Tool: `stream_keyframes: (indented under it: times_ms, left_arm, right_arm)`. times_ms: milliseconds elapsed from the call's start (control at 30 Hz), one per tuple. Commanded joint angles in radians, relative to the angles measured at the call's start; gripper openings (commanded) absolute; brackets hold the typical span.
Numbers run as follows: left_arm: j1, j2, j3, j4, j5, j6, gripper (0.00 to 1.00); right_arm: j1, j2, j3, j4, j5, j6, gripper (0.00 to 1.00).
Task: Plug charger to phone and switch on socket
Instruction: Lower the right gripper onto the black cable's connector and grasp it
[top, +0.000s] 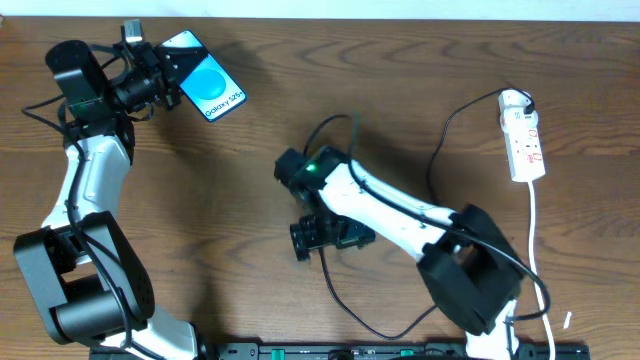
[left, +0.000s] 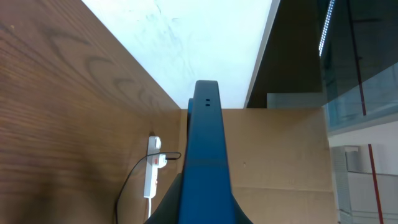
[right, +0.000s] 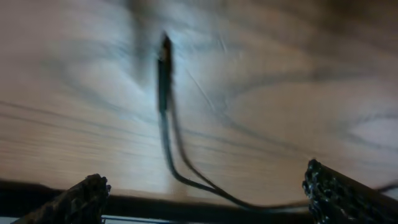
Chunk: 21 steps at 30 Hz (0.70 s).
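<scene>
Phone (left: 205, 162) screen in view, clamped in the left fingers (top: 155, 75) at the overhead frame's upper left.
Socket (top: 525, 140) lies upper right on the desk (top: 400, 60); the right fingers (right: 87, 196) stand apart over the blurred charger (right: 163, 106), its plug tip toward that frame's top.

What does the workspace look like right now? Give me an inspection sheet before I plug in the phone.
Surface: brown wood-grain table.
Job's things: phone at top left, screen lit blue, held by one end; power strip flat at the right edge, switch state too small to tell; charger plug tip lying on the table, not in the phone.
Clutter: nothing seen.
Grippers: left gripper shut on the phone; right gripper open, fingers either side of the charger, not touching it.
Cables: charger loops from the power strip across the table; white cord runs to the near edge.
Surroundings: cardboard beyond the table.
</scene>
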Motion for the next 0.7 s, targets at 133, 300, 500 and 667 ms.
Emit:
stream_keyframes:
  times_ms: [133,300,500,667]
  left_arm:
    - [0.0,-0.024,0.025,0.009,0.022,0.007,0.07]
    - [0.0,-0.024,0.025,0.009,0.037,0.034,0.07]
    - [0.0,-0.024,0.025,0.009,0.044,0.037,0.08]
    - [0.0,-0.024,0.026,0.009,0.043,0.037,0.07]
  right_arm:
    - [0.032,-0.001,0.016,-0.011,0.005,-0.01,0.99]
    - [0.031,0.001,0.016,0.057,0.043,0.001,0.99]
    - [0.028,0.002,0.015,0.088,0.177,0.002,0.99]
    - [0.029,0.014,0.013,0.141,0.274,0.002,0.99]
